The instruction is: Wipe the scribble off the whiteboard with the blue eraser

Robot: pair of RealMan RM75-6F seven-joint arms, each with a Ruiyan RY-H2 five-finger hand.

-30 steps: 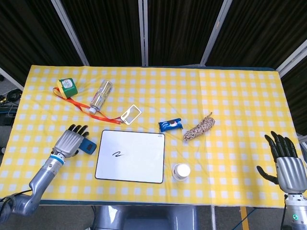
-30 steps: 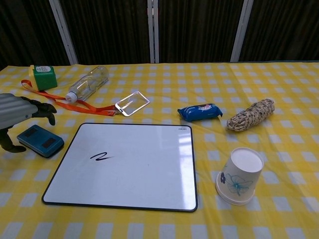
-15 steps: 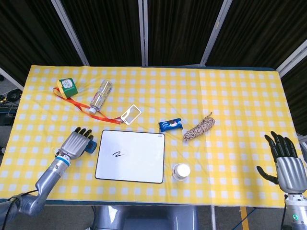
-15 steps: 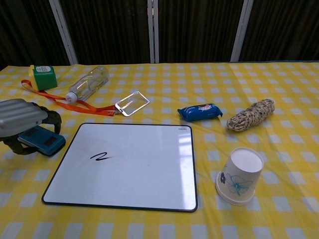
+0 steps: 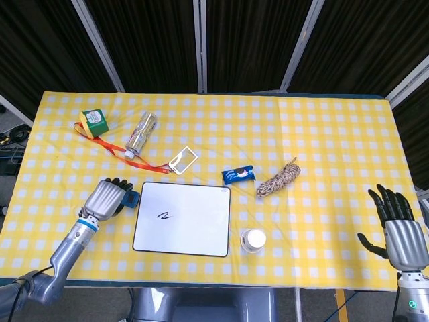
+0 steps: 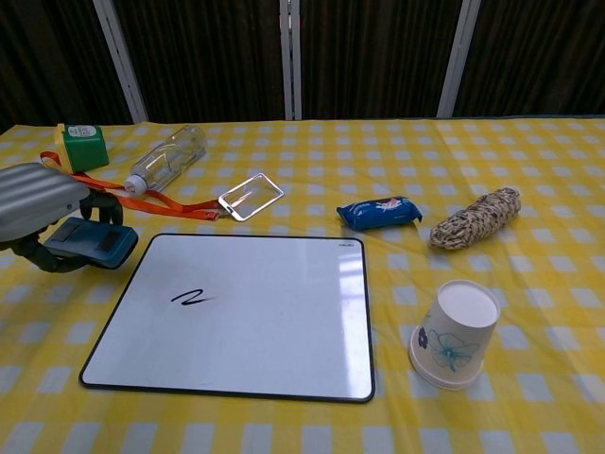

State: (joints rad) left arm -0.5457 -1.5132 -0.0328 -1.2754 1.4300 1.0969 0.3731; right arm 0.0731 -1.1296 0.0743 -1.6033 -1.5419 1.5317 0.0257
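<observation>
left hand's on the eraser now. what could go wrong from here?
1. The left hand holds the blue eraser mostly under its palm with one end sticking out, so it might slip or tilt before reaching the scribble.
2. The whiteboard lies loose on the tablecloth; wiping pressure could slide it toward the paper cup.
3. The orange lanyard lies right beside the hand and may snag.

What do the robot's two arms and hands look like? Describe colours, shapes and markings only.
Both hands, left hand and right hand, have ribbed silver-grey metal backs and black fingers. The left arm is a smooth grey tube with a thin blue ring at the wrist. The right forearm shows a small green light.
</observation>
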